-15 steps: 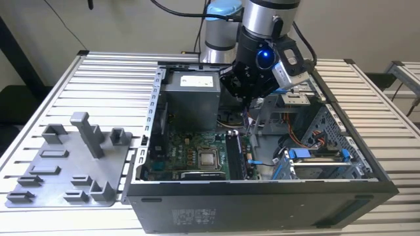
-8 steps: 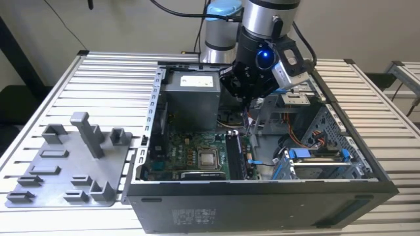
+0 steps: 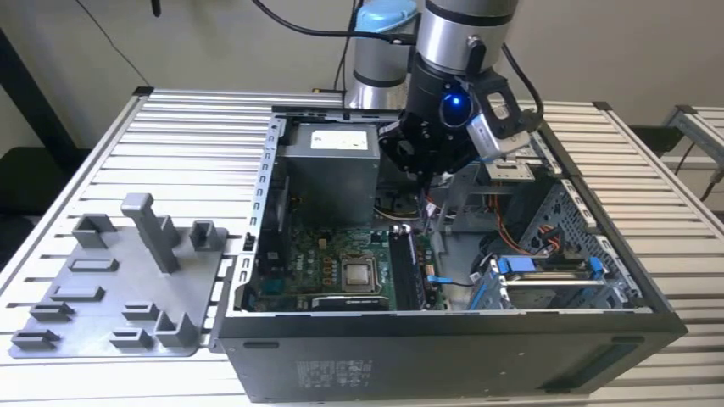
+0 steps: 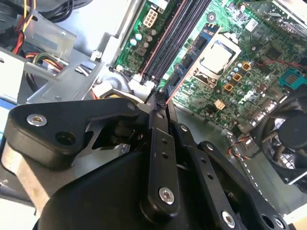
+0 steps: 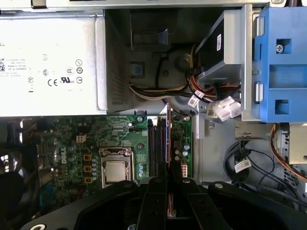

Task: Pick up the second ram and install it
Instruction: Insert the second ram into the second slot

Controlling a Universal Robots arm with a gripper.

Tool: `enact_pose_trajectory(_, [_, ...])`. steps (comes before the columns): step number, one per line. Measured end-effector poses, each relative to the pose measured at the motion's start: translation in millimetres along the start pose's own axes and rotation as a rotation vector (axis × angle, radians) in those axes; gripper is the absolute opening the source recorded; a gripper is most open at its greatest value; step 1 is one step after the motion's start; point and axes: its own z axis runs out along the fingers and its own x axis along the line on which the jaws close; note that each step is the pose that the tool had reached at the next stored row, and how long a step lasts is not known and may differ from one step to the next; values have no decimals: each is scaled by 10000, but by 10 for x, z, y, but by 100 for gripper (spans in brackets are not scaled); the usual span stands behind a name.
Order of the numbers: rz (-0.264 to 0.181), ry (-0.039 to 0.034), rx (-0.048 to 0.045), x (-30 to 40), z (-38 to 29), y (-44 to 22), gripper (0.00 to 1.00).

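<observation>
My gripper (image 3: 425, 165) hangs over the open computer case (image 3: 453, 326), above the motherboard's back end. In the first wrist view the fingers (image 5: 156, 201) are shut on the second ram (image 5: 169, 139), seen edge-on as a thin reddish-dark strip. It runs lengthwise just beside the dark memory slots (image 5: 156, 148) and above them. In the second wrist view the black fingertips (image 4: 158, 103) meet near the end of the slots (image 4: 168, 43). In the exterior view a dark stick stands in a slot (image 3: 404, 267) beside the processor socket (image 3: 359, 273).
The grey power supply (image 3: 328, 161) sits at the case's back, with cable bundles (image 5: 201, 96) beside it. A blue drive bracket (image 3: 531, 267) fills the first wrist view's right side. A grey holder tray (image 3: 125, 288) with upright posts lies on the slatted table at the left.
</observation>
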Motion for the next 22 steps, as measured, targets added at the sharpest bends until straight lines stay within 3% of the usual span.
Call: enact_pose_trajectory(22, [-12,15,-4,-7,341,-142,14])
